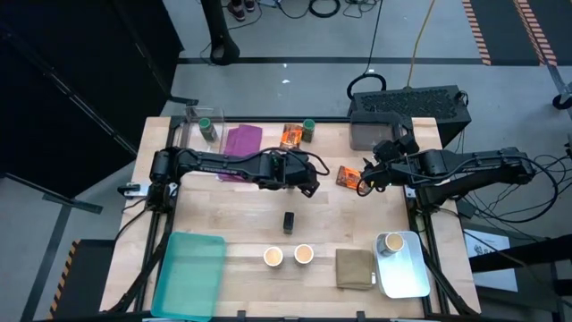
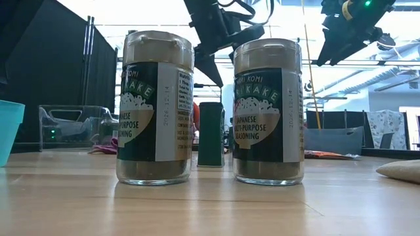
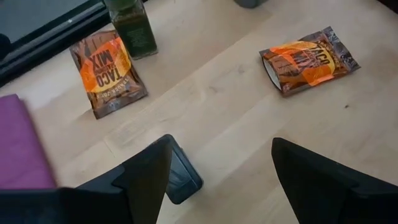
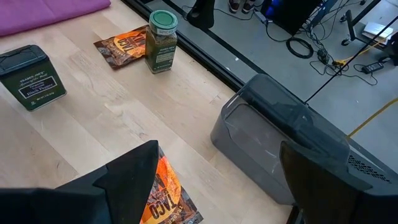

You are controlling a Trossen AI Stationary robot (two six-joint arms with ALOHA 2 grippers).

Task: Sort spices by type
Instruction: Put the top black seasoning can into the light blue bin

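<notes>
My left gripper (image 1: pixel 310 184) (image 3: pixel 221 146) hangs open above mid-table. A dark tin (image 3: pixel 181 179) (image 4: pixel 28 77) stands upright on the wood just beyond one finger, untouched as far as I can see. My right gripper (image 1: pixel 365 179) (image 4: pixel 219 149) is open above an orange taco-mix packet (image 1: pixel 349 177) (image 4: pixel 165 200). Another packet (image 1: pixel 290 136) (image 3: pixel 109 70) lies flat beside a green-lidded jar (image 1: pixel 308 130) (image 4: pixel 161 41). Two tan-topped jars (image 2: pixel 155 108) (image 2: pixel 268 111) stand near the front edge.
A purple cloth (image 1: pixel 241 140) and another green-lidded jar (image 1: pixel 206 128) are at the far left by a clear box (image 1: pixel 189 121). A grey bin (image 1: pixel 369 131) stands at the far right. At the front are a teal tray (image 1: pixel 189 273), an olive cloth (image 1: pixel 355 268) and a white tray (image 1: pixel 407 273) holding a jar (image 1: pixel 391 243).
</notes>
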